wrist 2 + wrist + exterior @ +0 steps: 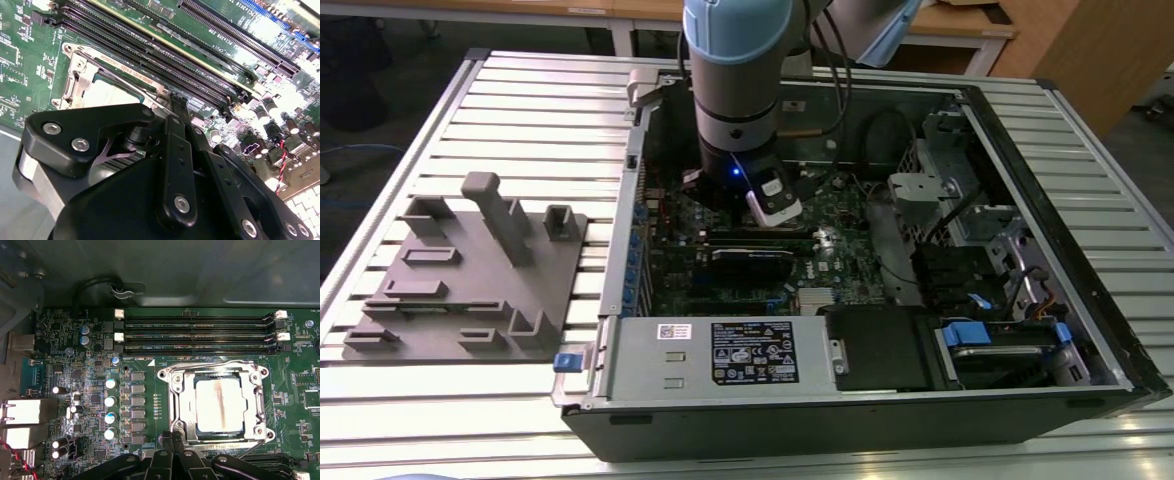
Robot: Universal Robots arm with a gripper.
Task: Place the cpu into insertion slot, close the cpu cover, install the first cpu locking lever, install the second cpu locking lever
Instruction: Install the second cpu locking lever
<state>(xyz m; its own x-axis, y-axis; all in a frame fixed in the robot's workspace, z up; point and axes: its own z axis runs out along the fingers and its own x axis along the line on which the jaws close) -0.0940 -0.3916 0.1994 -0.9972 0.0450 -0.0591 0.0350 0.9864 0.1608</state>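
Note:
The cpu (220, 405) lies flat in the insertion slot (173, 372), its silver top showing through the window of the cpu cover (183, 402), which is folded down over it. A thin wire locking lever (215, 364) runs along the socket's side nearest the memory slots, and another lever (255, 446) slants at the opposite corner. My gripper (175, 431) is at the socket's edge with its black fingers (163, 455) drawn together; nothing shows between them. The second wrist view has the gripper (175, 100) just beside the cpu (107, 92) and cover (80, 70). In the exterior view the gripper (778, 218) hangs low inside the case.
Long black memory slots (200, 332) run beside the socket. A row of capacitors (110, 410) stands on its other side. The open computer case (1107, 300) holds a power supply (707, 355), drive bays and cables. A grey fixture block (467, 270) lies at the exterior view's left.

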